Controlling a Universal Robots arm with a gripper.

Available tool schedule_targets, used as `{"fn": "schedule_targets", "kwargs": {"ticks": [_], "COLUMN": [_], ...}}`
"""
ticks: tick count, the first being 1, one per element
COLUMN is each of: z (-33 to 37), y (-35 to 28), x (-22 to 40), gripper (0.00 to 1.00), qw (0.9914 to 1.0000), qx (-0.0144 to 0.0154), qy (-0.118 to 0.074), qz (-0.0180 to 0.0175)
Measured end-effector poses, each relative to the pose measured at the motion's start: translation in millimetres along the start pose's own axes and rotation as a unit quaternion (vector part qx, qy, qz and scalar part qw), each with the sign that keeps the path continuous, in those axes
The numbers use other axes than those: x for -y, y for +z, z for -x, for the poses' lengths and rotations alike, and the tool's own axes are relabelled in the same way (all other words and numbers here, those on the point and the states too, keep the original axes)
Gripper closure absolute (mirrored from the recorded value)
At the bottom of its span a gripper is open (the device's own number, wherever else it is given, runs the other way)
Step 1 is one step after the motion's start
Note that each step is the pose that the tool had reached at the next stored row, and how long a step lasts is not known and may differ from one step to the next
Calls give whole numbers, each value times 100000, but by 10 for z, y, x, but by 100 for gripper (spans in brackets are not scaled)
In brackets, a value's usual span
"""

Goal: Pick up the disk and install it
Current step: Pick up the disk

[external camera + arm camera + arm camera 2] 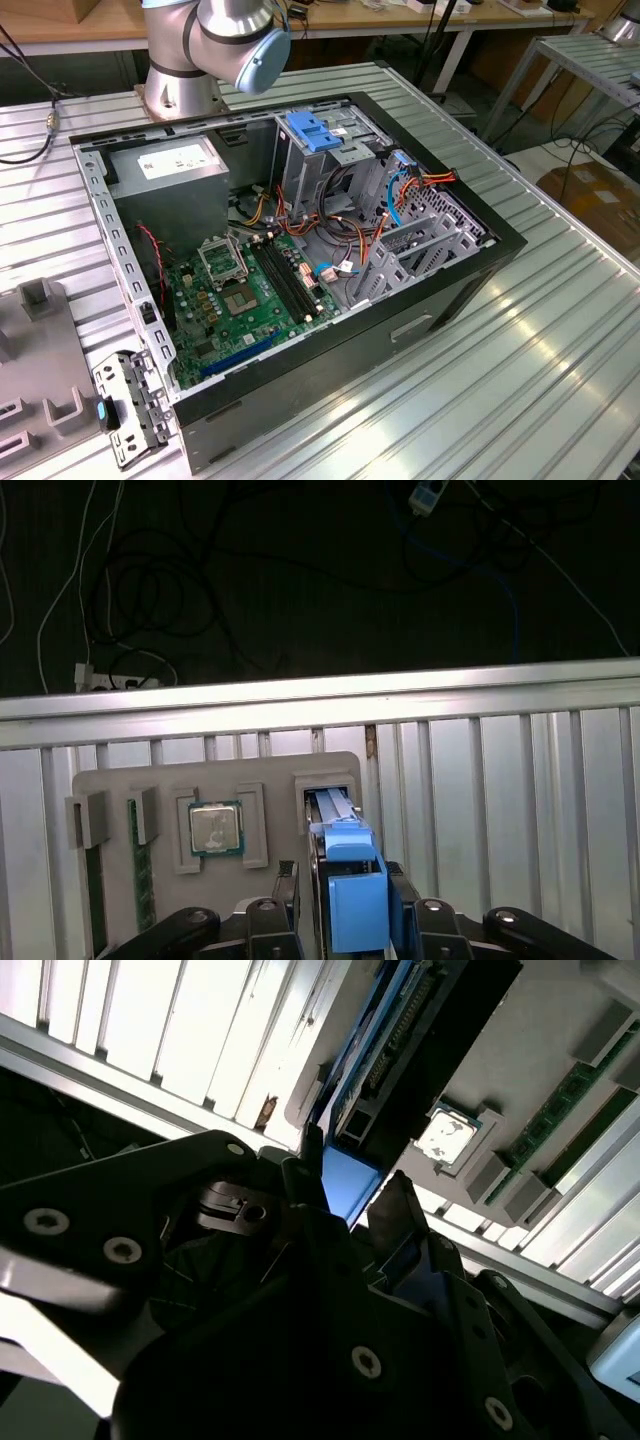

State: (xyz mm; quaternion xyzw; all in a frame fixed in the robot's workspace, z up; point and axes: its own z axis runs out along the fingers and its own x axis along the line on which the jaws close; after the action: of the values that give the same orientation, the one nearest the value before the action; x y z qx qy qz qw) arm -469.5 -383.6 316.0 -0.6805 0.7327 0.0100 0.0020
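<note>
While the disk (356, 905) is standing on edge in the grey holder tray (120, 780), the gripper (350, 1192) is around it, jaws open on both blue sides

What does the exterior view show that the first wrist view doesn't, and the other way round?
The exterior view has the open computer case, its green motherboard and the arm's grey joint. The first wrist view has the gripper at the disk, which stands in a slot of a grey tray beside a processor chip, with cables behind. Both show the ribbed metal table.
</note>
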Motion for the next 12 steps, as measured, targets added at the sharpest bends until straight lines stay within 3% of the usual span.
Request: {"fn": "schedule_targets", "kwargs": {"ticks": [8, 12], "z": [0, -1], "y": [1, 65], "x": [0, 0], "gripper": [54, 54], "qw": [100000, 100000], "qx": [1, 31], "qy": [-3, -10], "qz": [0, -44]}}
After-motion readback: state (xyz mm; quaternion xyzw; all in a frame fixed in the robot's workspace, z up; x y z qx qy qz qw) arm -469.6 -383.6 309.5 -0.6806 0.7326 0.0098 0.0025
